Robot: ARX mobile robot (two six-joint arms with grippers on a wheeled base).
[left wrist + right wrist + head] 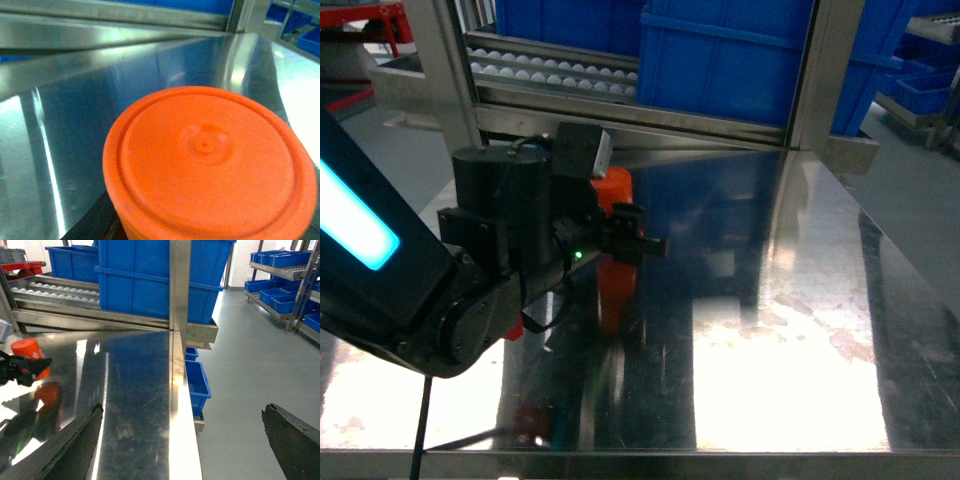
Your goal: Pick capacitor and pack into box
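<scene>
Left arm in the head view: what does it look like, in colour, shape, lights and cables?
The left arm is matte black with blocky, boxy housings and a round joint near its base. A glowing cyan light strip runs along the nearest segment, and a small green indicator light shows near the wrist. A grey box-shaped module sits on top. A thin black cable hangs below.

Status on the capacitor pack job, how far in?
Early. Done: nothing packed; no pink box in any view. In hand: left gripper is around the upright orange cylindrical capacitor on the steel table, though a firm grip can't be confirmed. Left: lift it, pack it. Right gripper idles open.
</scene>
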